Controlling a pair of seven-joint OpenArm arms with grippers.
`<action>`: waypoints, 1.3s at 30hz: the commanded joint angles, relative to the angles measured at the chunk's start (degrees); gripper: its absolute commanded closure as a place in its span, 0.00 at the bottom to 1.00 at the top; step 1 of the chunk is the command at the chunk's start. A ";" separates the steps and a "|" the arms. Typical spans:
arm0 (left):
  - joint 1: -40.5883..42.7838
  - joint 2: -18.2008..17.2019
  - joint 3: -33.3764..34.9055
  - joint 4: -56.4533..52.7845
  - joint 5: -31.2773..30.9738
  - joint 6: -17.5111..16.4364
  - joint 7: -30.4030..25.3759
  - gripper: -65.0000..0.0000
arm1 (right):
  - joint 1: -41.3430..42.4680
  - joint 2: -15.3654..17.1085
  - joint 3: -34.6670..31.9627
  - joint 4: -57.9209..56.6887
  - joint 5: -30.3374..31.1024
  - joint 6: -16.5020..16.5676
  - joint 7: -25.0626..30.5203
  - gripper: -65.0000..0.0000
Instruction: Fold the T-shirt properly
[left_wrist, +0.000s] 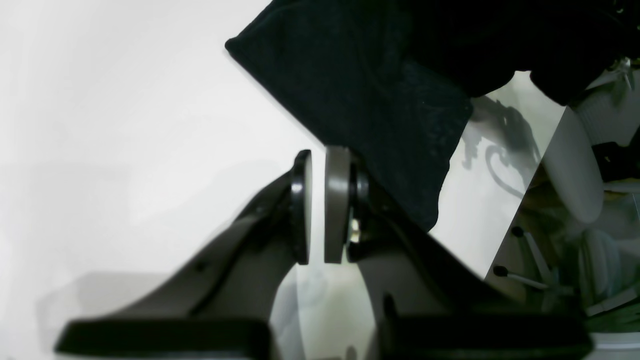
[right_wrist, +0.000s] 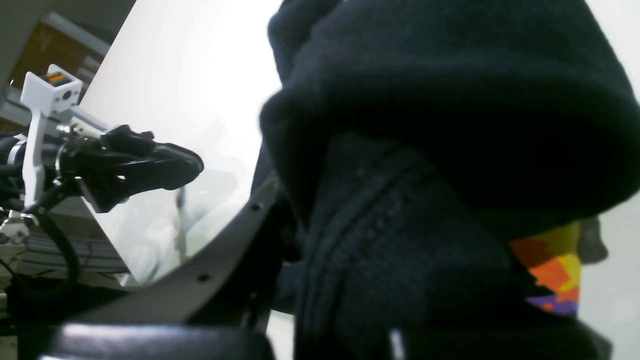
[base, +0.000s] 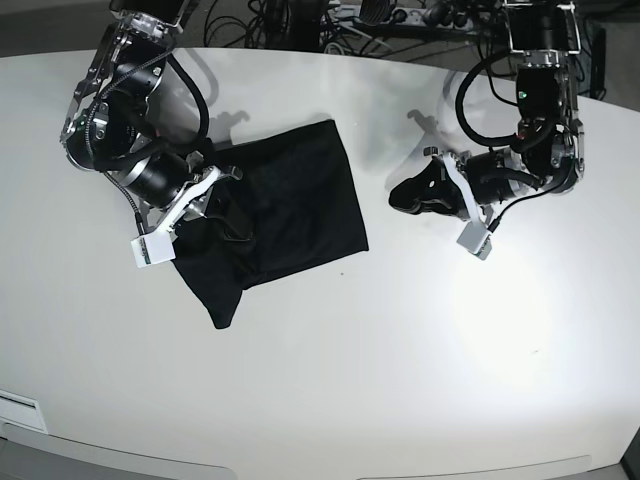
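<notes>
The black T-shirt (base: 295, 205) lies partly folded on the white table (base: 420, 360), left of the middle, with a bunched end towards the front left. My right gripper (base: 215, 192) is at its left edge, shut on the cloth. In the right wrist view the T-shirt (right_wrist: 450, 100) drapes over the fingers (right_wrist: 235, 235) and a bit of the orange-yellow and purple print (right_wrist: 555, 272) shows. My left gripper (base: 405, 195) is right of the shirt, apart from it. In the left wrist view its pads (left_wrist: 336, 205) are almost together with nothing between them, and the T-shirt (left_wrist: 375, 100) lies just beyond.
Cables (base: 330, 20) run along the table's back edge. A white label (base: 20, 408) lies at the front left corner. In the left wrist view the table edge (left_wrist: 525, 200) shows at the right, with clutter (left_wrist: 575, 260) below it.
</notes>
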 joint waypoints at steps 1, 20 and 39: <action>-0.83 -0.61 -0.26 0.87 -1.55 -0.42 -1.07 0.89 | 0.42 -0.15 0.09 1.03 1.70 0.42 1.05 1.00; -5.53 -0.94 -0.37 0.87 -2.84 -0.44 -1.01 0.89 | 3.32 -2.21 -23.78 -0.55 12.57 12.34 -3.43 0.29; -9.62 -11.30 2.43 0.96 -22.83 -5.21 10.14 1.00 | 10.80 -1.62 -24.87 -3.63 -24.37 6.95 19.58 1.00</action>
